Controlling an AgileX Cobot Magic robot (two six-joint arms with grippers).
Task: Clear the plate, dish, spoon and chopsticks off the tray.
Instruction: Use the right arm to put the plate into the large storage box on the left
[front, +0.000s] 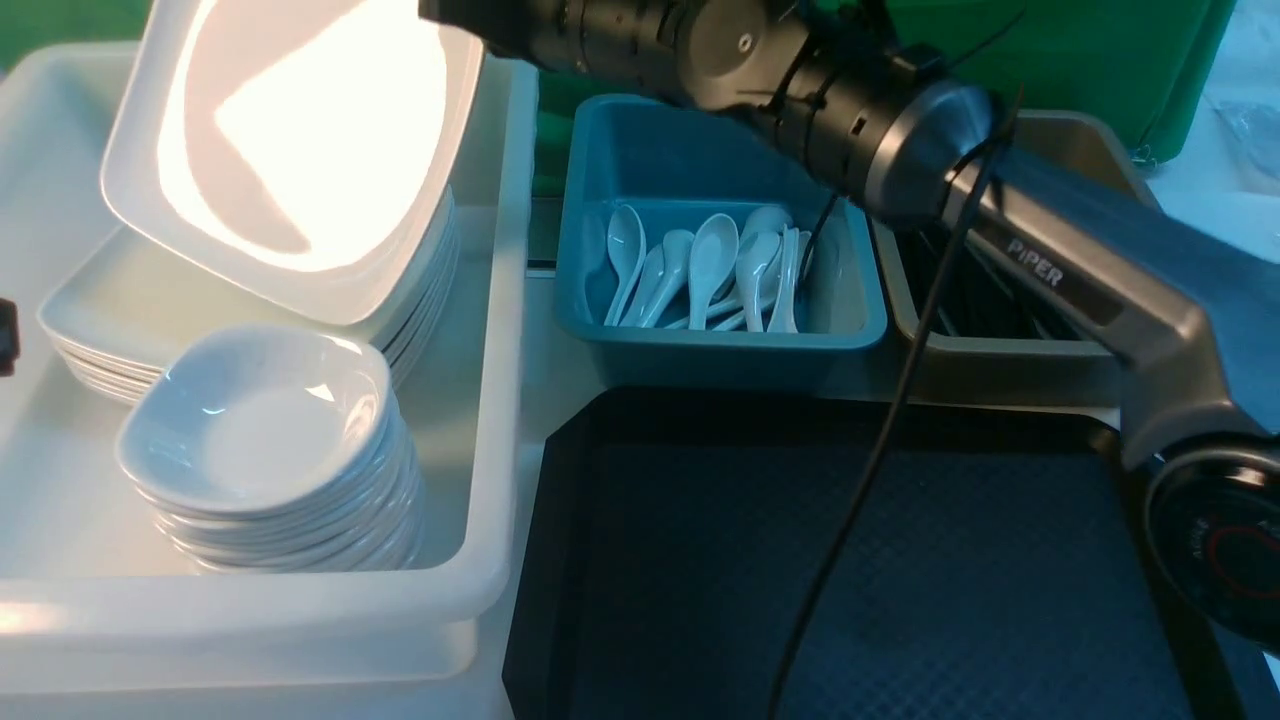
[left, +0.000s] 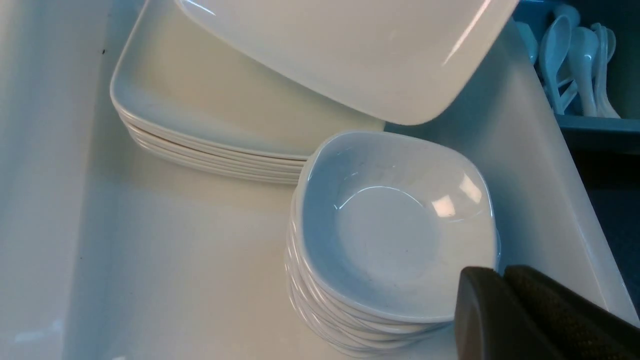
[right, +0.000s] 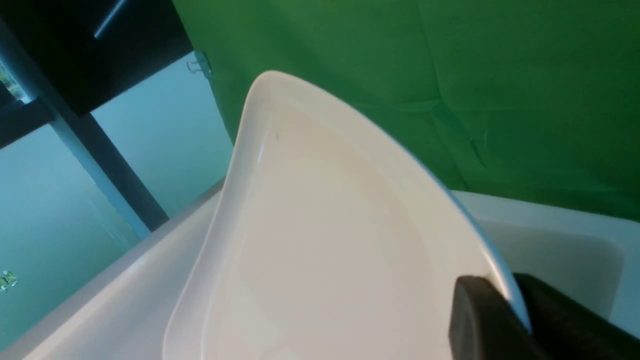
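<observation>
We see right claw (right: 502, 305) pinching the plate (front: 300, 130) by its rim, tilted just above plate stack (front: 110, 310), upper left of frame; left claw (left: 500, 290) pressed together, empty.

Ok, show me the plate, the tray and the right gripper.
plate (front: 300, 140), front view, middle of its tilted face.
tray (front: 1000, 580), front view, bare textured floor.
right gripper (right: 507, 305), right wrist view, between the fingertips pinching the plate's rim.
</observation>
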